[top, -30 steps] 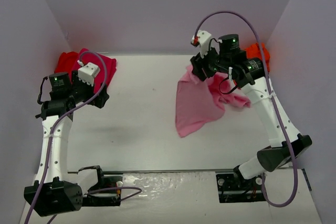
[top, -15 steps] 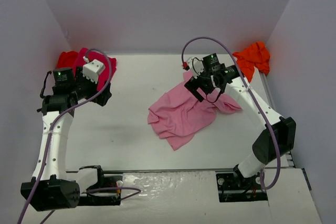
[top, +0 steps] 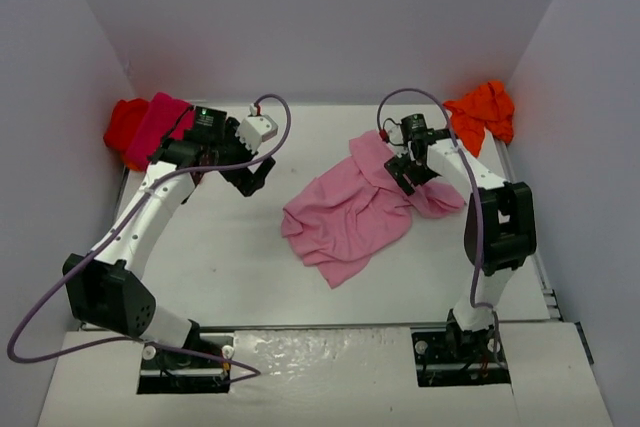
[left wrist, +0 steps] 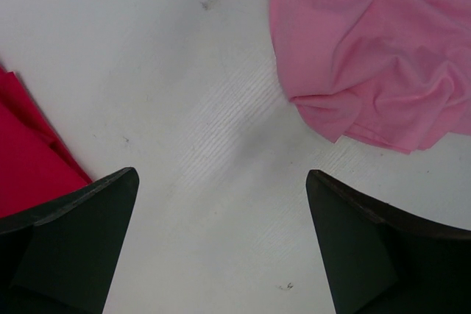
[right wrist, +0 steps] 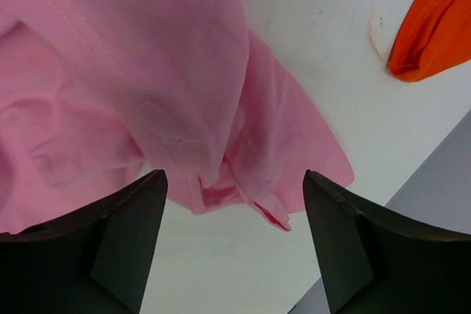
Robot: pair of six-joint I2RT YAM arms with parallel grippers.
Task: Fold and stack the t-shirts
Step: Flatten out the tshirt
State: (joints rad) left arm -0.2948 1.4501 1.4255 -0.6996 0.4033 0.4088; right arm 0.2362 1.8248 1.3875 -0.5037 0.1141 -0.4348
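White table (top: 220, 247) is bearing a crumpled light pink t-shirt (top: 345, 217); left gripper (left wrist: 221, 173) and right gripper (right wrist: 234, 174) are gaping empty; magenta t-shirt (top: 158, 125) left of it is lying part-hidden

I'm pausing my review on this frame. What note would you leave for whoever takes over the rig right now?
Left pincer: open and empty, over the bare table between the magenta shirt and the light pink shirt.
Right pincer: open, holding nothing, above the far right part of the light pink shirt.
Things: the light pink shirt lies crumpled mid-table. The magenta shirt and red shirt are folded and stacked in the far left corner, and the orange shirt is bunched in the far right corner.
Done: magenta and red shirts folded and stacked.
Left: flatten and fold the light pink and orange shirts, then add them to the stack.
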